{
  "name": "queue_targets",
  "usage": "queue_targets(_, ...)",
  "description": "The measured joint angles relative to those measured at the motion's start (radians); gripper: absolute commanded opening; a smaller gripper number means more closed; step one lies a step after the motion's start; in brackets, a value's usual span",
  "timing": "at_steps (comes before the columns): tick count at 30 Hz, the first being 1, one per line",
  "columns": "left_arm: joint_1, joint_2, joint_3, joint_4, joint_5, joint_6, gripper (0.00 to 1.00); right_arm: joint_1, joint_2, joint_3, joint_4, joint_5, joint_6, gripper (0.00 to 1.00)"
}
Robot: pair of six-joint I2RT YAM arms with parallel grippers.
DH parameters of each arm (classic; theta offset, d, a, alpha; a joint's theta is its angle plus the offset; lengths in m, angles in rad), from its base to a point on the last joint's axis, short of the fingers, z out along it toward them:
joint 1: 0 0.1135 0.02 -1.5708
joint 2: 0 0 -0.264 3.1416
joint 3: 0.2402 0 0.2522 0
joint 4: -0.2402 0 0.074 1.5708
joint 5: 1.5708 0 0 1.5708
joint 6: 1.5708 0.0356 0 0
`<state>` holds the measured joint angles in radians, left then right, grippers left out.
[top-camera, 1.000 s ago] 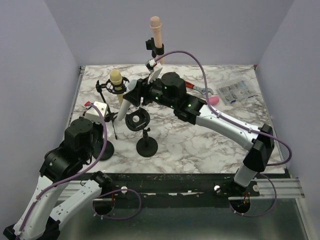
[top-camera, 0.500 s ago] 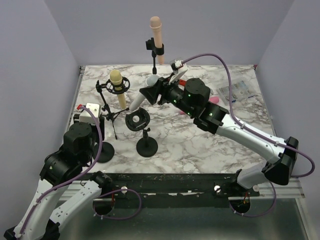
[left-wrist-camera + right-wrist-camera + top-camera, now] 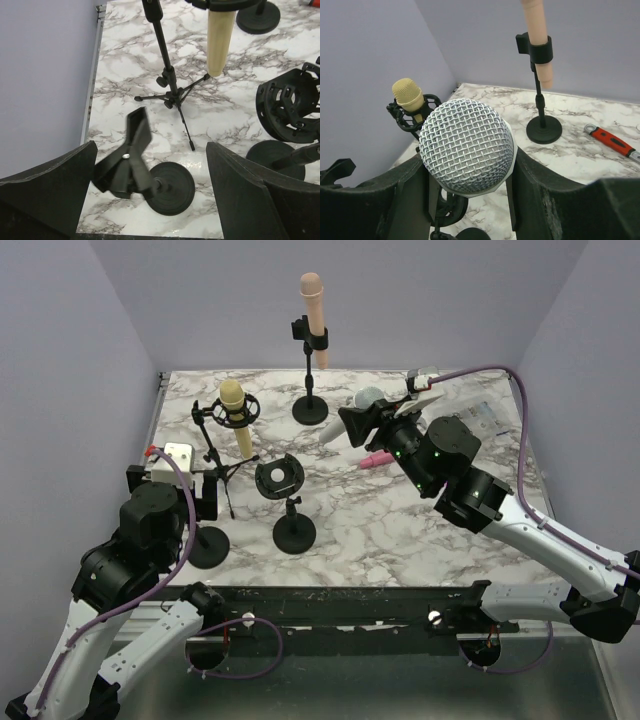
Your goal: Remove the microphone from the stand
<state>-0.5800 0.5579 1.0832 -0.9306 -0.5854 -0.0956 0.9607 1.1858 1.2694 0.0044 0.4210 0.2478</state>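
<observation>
Bench [image 3: 385, 525] of white marble, crowded with stands. Right arm [image 3: 450, 455] reaching in from the right, jaws pinching the microphone [image 3: 466, 145] just below its mesh head. Long axis slanting down and left from the wrist, body in the air, well apart from the empty shock-mount stand [image 3: 280, 478] lying to its left. Left jaws spread wide on nothing, low over a clip stand [image 3: 170, 189]. Removal judged done; only setting down on bare bench left
</observation>
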Motion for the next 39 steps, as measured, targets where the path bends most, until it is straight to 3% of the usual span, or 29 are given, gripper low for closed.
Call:
queue_targets(15, 0.0, 0.045, 0.262, -0.064, 0.021, -0.033, 0.97, -0.006, -0.014, -0.112, -0.052, 0.201, -0.038, 0.01)
queue_targets(21, 0.0, 0.048, 0.228, -0.058, 0.067, -0.037, 0.97, -0.152, 0.0, -0.141, -0.121, 0.182, 0.042, 0.01)
queue_targets(26, 0.0, 0.053, 0.212, -0.056, 0.1, -0.037, 0.96, -0.374, 0.017, -0.17, -0.181, 0.027, 0.201, 0.01)
queue_targets(33, 0.0, -0.025, 0.167, -0.013, 0.154, -0.032, 0.97, -0.71, 0.132, -0.329, -0.117, -0.408, 0.497, 0.01)
queue_targets(39, 0.0, -0.059, 0.158, 0.004, 0.17, -0.026, 0.97, -0.795, 0.231, -0.468, -0.057, -0.553, 0.704, 0.01)
